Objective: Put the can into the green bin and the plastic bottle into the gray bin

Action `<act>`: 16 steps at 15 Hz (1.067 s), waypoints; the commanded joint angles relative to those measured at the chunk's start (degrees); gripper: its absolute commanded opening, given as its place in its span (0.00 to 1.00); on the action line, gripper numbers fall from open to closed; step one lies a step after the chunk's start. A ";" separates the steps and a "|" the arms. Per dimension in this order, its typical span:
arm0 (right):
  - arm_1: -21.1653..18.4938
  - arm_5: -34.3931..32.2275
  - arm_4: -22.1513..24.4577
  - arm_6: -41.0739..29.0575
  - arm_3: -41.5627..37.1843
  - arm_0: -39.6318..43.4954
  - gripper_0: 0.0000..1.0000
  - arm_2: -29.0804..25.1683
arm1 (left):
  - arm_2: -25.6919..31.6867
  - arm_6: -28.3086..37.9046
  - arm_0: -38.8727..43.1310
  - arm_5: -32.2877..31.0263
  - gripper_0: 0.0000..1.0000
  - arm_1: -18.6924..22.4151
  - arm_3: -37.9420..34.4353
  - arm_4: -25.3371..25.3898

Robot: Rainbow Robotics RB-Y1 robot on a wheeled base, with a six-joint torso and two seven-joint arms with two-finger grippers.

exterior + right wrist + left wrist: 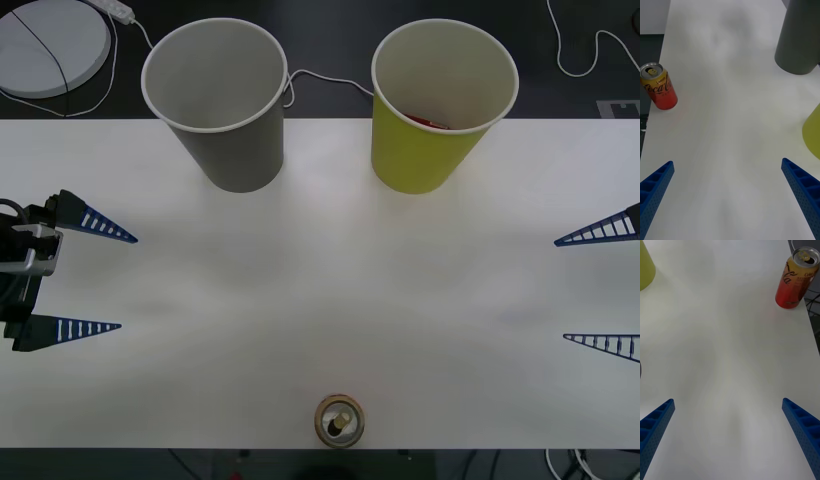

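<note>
The can (pixel 340 420) stands upright at the table's near edge, in the middle, its golden top open; its orange-red side shows in the wrist views (pixel 659 91) (pixel 795 277). The gray bin (pixel 225 100) stands at the back left of centre and the green bin (pixel 440 100) at the back right. A sliver of something red lies inside the green bin. The plastic bottle is out of view. My left gripper (pixel 125 282) hovers open at the table's left side, far from the can. My right gripper (pixel 562 290) is open at the right edge.
A white round disc (pixel 45 45) and white cables (pixel 325 80) lie on the dark floor behind the table (pixel 320 280). The can stands close to the table's front edge. Both bins lean slightly outward in the front view.
</note>
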 commanded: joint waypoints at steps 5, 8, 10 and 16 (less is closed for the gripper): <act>-1.85 -0.18 -0.53 0.09 -0.18 -0.44 1.00 1.32 | 0.00 0.00 0.00 0.00 1.00 0.00 0.00 0.00; -2.72 0.09 -1.23 1.05 0.79 -0.44 1.00 2.02 | 0.00 0.00 0.00 0.00 1.00 0.00 0.00 0.00; -2.64 0.09 -1.23 2.11 1.67 -0.44 1.00 2.90 | 0.00 0.00 0.00 0.00 1.00 0.00 0.00 0.00; 0.00 -2.81 -3.08 13.97 8.96 -0.44 1.00 5.54 | 0.00 0.00 0.00 0.00 1.00 0.00 0.00 0.00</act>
